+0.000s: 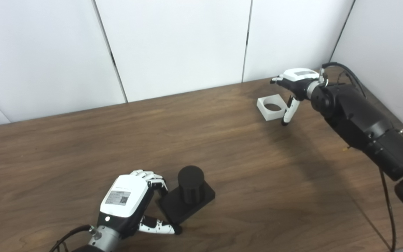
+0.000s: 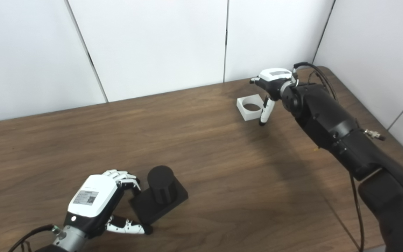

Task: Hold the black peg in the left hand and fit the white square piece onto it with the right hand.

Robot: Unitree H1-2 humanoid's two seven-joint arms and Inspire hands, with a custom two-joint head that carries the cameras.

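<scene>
at upper right your right hand [image 1: 294,87] spreads wide beside the white square piece [image 1: 271,106]; next close on it, while your left hand [image 1: 131,201] pinches the black peg [image 1: 189,194] base.

Dark brown wood-grain desk [image 1: 124,140], filling the lower frame, far edge just behind the right-side robot hand. Beyond it, plain white wall panels [image 1: 173,45] split by thin dark seams [image 1: 247,38]. Another white panel wall [image 2: 373,52] meeting them at the right corner. Even, soft light, faint shadows.
</scene>
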